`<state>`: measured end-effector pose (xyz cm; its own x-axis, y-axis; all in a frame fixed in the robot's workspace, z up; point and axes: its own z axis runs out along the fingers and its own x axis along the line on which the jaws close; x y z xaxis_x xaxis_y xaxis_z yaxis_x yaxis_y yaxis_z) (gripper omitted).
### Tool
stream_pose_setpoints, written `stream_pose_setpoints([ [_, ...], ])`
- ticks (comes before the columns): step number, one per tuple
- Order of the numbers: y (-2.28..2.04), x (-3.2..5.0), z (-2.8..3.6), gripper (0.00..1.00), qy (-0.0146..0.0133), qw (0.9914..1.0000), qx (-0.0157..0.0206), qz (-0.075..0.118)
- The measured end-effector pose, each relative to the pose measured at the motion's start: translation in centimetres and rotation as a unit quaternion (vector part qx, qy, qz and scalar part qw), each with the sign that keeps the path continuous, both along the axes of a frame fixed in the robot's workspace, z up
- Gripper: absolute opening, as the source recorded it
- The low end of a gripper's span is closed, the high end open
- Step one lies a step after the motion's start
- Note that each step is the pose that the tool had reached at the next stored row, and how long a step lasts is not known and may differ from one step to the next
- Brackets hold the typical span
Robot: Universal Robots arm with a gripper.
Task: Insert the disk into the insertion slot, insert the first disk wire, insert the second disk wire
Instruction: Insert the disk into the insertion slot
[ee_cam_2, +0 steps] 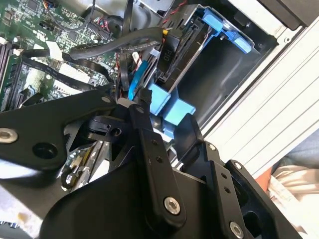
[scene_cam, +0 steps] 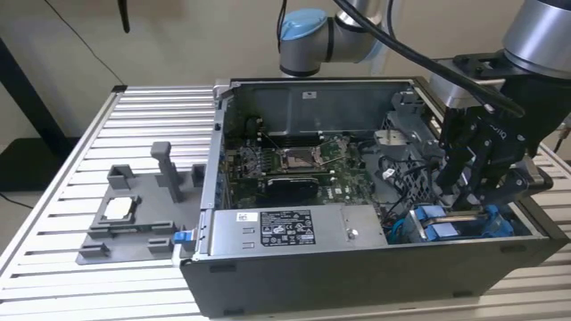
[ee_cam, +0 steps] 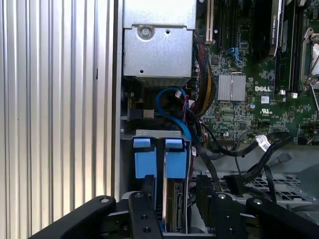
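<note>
One step of the three is in hand, the first: the disk [ee_cam: 174, 204] stands on edge in the insertion slot [ee_cam: 157, 133], the drive bay at the corner of the open computer case [scene_cam: 357, 267], which lies on the slatted counter [scene_cam: 53, 221] towards the exterior view's right. The tool [ee_cam: 175, 181] is down over the bay, astride the disk's middle, with a blue end tab [ee_cam: 175, 158] of the carrier just beyond it. I cannot tell whether it is clamped on the disk or only close about it. The disk looks well down in the bay, though full seating is unclear. A blue cable [ee_cam: 169, 107] and black cables [ee_cam: 249, 149] lie just beside the bay, and I judge the wires not yet in. Seating calls for a straight push along the bay's rails, clear of those cables.
</note>
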<state>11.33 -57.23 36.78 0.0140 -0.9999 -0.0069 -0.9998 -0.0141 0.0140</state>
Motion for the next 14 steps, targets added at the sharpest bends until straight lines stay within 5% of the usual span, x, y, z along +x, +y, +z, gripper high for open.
stream_pose_setpoints([
  [5, 0.0, 0.0, 0.48, 0.47, -0.0012, 1.0, -0.0001, 0.0],
  [7, 0.0, -0.01, 0.68, 0.47, -0.0053, 0.99999, -0.0001, 0.0],
  [9, 0.02, -0.03, 0.76, 0.47, -0.0159, 0.99987, 0.0, 0.0],
  [14, 0.07, -0.11, 0.89, 0.47, -0.0502, 0.99874, -0.0001, 0.002],
])
